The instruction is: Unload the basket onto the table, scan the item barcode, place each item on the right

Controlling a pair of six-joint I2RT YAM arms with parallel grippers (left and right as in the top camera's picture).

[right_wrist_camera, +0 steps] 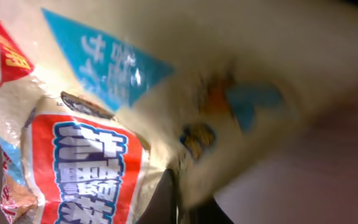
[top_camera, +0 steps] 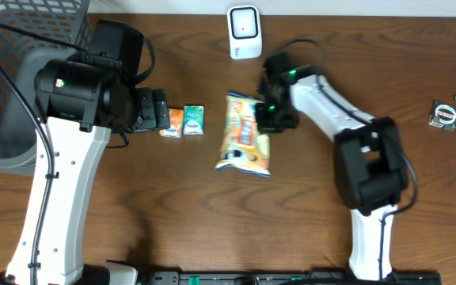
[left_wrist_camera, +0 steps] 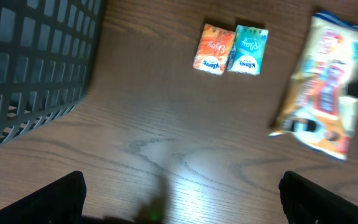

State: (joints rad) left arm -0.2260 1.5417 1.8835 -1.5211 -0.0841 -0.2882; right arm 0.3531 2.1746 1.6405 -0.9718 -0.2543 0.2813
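The cream-coloured crinkly plastic snack bag [right_wrist_camera: 166, 93] carries the only print close enough to make out. Its red panel [right_wrist_camera: 86, 168] holds a row of blocky white characters outlined in blue, in an East Asian script, tilted and partly cropped. Its blue triangle [right_wrist_camera: 104, 62] holds smaller white characters of the same kind, blurred. The small orange packet [left_wrist_camera: 214, 48] and the small teal packet [left_wrist_camera: 248, 48] each show a white cursive word, too blurred to read.
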